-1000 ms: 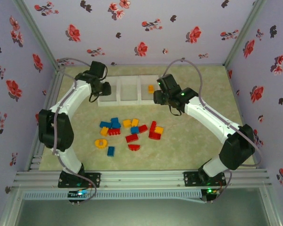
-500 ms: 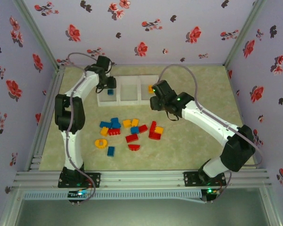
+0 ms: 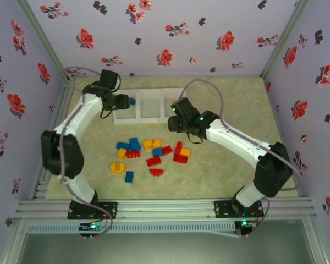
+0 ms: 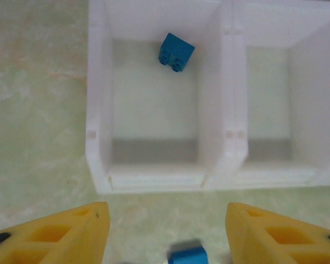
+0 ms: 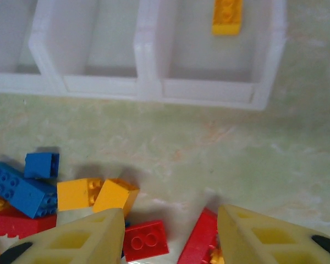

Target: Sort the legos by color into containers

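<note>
Pickup step: right gripper (image 5: 170,217), jaws apart, must drop onto a red brick (image 5: 146,240). Left gripper (image 4: 164,217) gapes empty near the bins (image 4: 154,179)

In my left wrist view, a blue brick (image 4: 187,256) at the bottom edge is blurred and cut off, so its shape cannot be read; the right edge cuts the middle bin (image 4: 275,173). In my right wrist view, the top edge cuts the yellow brick (image 5: 227,16) and the containers (image 5: 148,88), and a red brick (image 5: 199,239) runs out past the bottom edge beside my right fingers (image 5: 264,236). In the top view, my right gripper (image 3: 173,127) hides the near part of the right bin (image 3: 173,93).
</note>
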You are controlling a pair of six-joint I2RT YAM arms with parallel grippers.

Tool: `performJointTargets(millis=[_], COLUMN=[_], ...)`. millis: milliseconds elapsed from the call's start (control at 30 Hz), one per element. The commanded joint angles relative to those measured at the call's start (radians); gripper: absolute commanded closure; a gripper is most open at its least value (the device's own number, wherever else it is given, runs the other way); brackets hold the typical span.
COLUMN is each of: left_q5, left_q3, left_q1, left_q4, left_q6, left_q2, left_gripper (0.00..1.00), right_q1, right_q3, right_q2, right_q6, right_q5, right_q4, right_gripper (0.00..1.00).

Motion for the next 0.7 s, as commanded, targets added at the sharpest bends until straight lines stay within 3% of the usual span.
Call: performJointTargets(millis=[0,267,467,667], left_q5=[0.018,0.018,0.015,0.01], left_q3=[-0.1,-0.249,-0.28,-0.263], left_q1=[-0.013,-0.035,-0.041,-0.041], left_q4=[0.036,-0.002,-0.025,-0.057], left_q6=[-0.052,-0.093,-0.084,-0.056], left_q2=[-0.128,-0.306,-0.347,-0.363], left_gripper=[0.41,0.41,0.41,0.41], right_q1=[0.047,0.118,0.135,0.134], right_q3=[-0.018,0.053,0.069,0.07], right_q2=[0.063,0.248,0.304,0.337], right_q6=[0.041,0.198,0.301,0.354], right_q5=[-0.037,-0.017,-0.013,-0.045], right_q4=[0.028,-0.004,0.027,0.1], right_gripper=[0.51,0.46,0.38,0.38])
